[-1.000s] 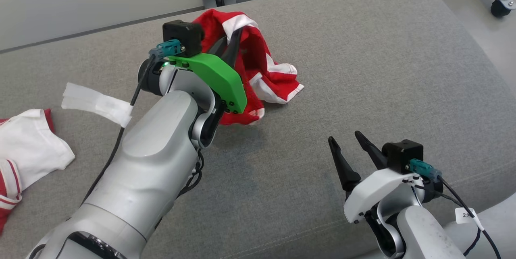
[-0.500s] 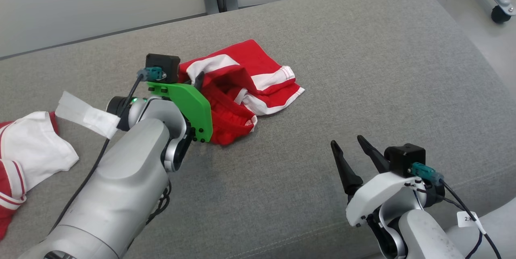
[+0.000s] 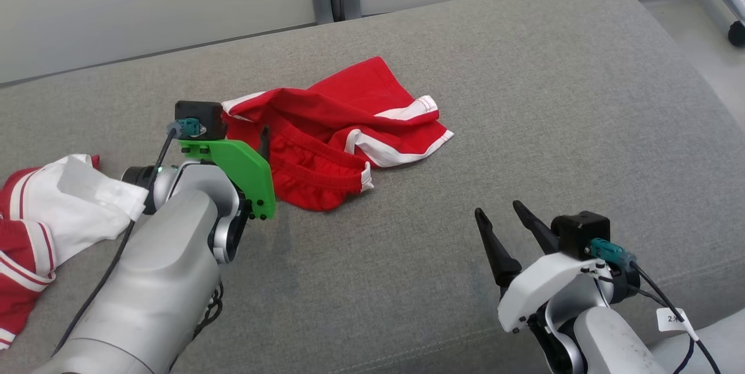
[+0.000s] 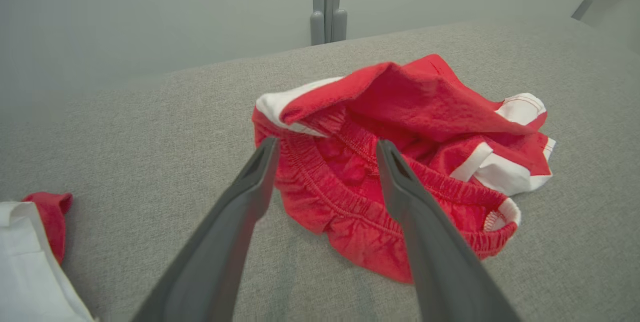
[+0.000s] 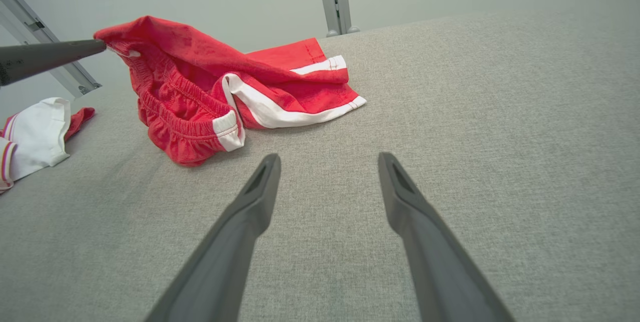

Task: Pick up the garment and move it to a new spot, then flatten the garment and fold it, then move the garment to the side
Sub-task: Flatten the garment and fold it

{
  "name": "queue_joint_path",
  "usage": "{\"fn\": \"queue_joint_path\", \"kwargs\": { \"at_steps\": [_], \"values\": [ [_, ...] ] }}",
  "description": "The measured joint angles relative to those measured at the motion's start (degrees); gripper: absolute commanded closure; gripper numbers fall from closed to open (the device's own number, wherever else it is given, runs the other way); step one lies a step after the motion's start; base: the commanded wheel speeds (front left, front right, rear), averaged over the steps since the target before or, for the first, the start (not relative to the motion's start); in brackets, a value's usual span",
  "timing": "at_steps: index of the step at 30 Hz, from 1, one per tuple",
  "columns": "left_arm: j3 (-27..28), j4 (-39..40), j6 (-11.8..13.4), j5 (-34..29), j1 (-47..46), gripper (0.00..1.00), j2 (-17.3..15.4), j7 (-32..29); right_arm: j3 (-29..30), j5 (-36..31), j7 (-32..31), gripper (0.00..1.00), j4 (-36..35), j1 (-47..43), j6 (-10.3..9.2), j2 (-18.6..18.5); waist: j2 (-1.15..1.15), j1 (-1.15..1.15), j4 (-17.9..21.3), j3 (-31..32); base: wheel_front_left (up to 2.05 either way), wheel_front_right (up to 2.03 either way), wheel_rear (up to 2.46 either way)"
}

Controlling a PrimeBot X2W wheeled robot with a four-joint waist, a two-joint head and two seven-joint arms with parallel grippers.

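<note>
Left fingers [image 4: 247, 197] spread at red shorts [image 4: 425, 106]; right fingers [image 5: 250, 212] spread, empty; tag [image 3: 672, 311] reads maybe "2X"

Red-and-white cloth shorts [image 3: 326, 153], soft and matt; grey fabric cushion [image 3: 524, 100], coarsely woven (green plastic bracket [image 3: 247, 173] looks smooth).

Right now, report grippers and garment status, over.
Left gripper, right gripper open, empty. Red white-trimmed fabric shorts crumpled on grey cushion. White-and-red cloth far left, clear.
</note>
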State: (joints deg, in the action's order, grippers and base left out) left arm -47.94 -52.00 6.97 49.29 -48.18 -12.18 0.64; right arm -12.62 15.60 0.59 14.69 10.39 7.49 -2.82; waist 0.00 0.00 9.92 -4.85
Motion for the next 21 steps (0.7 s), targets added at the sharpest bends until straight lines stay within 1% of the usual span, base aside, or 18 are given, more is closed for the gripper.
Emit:
{"fn": "queue_joint_path", "kwargs": {
  "at_steps": [6, 12, 18, 21],
  "values": [
    [-1.1, 0.3, -2.7, 0.6, 1.3, 0.0, 1.5, 0.2, 0.2, -0.2, -0.3, 0.0, -0.2, -0.7, 0.0, 0.0, 0.0, 0.0, -0.7, 0.5, 0.0, 0.0, 0.0],
    [-5.0, 1.8, -5.5, -0.7, 1.8, 0.0, 3.3, -3.2, 0.1, -0.4, -0.9, 0.0, -0.7, -0.8, 0.0, 0.0, 0.0, 0.0, -1.0, 0.7, 0.0, 0.0, 0.0],
    [-6.4, 2.3, -5.7, -1.5, 2.1, 0.0, 4.9, -4.6, -0.3, -0.3, -1.0, 0.0, -1.0, -0.8, 0.0, 0.0, 0.0, 0.0, -0.4, 0.3, 0.0, 0.0, 0.0],
    [-6.9, 1.9, -5.3, -1.5, 2.3, 0.0, 5.8, -4.5, -0.4, -0.2, -1.0, 0.0, -1.1, -0.7, 0.0, 0.0, 0.0, 0.0, 0.7, -0.3, 0.0, 0.0, 0.0]
  ]
}}
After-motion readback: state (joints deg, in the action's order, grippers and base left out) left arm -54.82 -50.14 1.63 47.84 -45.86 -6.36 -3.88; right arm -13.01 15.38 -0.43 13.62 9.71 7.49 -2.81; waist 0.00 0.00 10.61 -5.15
